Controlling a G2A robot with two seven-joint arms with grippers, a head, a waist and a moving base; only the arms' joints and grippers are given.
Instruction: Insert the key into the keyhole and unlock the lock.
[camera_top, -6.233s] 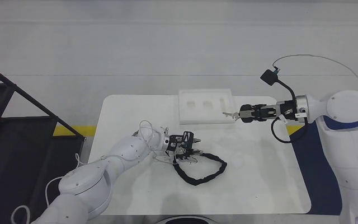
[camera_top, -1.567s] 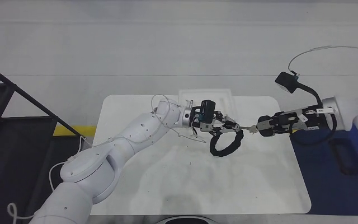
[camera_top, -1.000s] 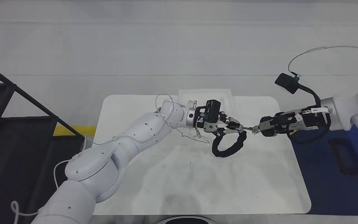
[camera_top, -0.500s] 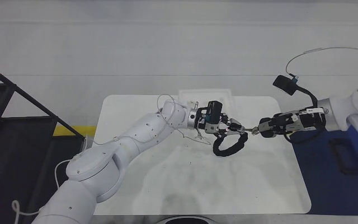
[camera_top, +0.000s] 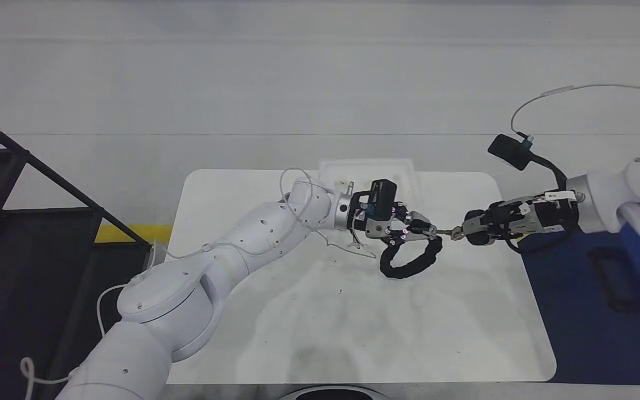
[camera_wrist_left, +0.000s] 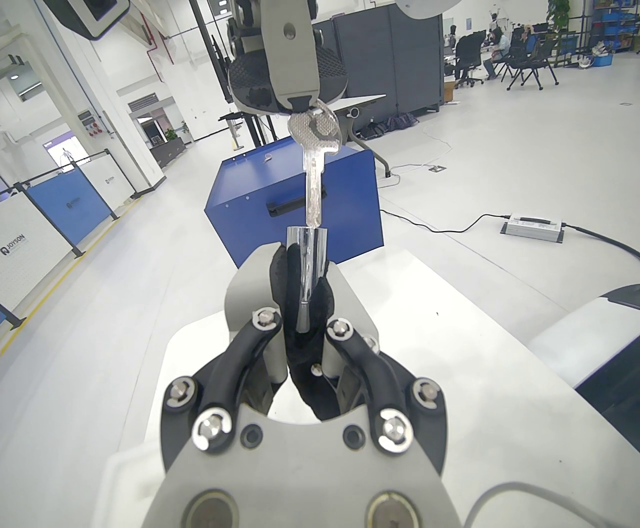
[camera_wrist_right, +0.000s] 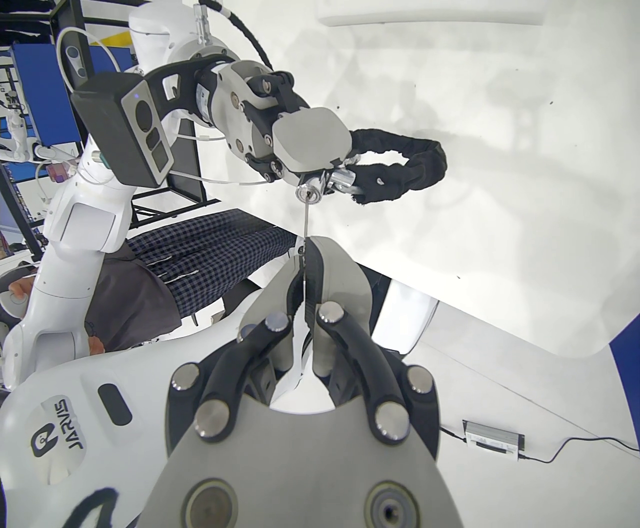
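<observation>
Above the table's middle, somewhat toward its far edge, you have both pieces held off the surface. Closest to the near edge is the cable, a black loop drooping from the lock; you can't tell whether it brushes the tabletop. Just past it, the left gripper is clamped on the lock's chrome barrel, fingers pressed against its sides. The barrel's long axis runs along the table's length, and its keyhole faces the right edge.

From that side the right gripper pinches the key by its head. The blade points at the left edge, and its long axis looks collinear with the barrel's. The tip meets the keyhole's mouth and most of the blade is outside; how deep the tip sits you can't tell. So your coming move is probably a straight push by the right arm along that shared line toward the left edge, with the turn after the blade seats. Any tilt between the two axes would likely jam the blade.

Farthest off, a tray lies at the far edge.
</observation>
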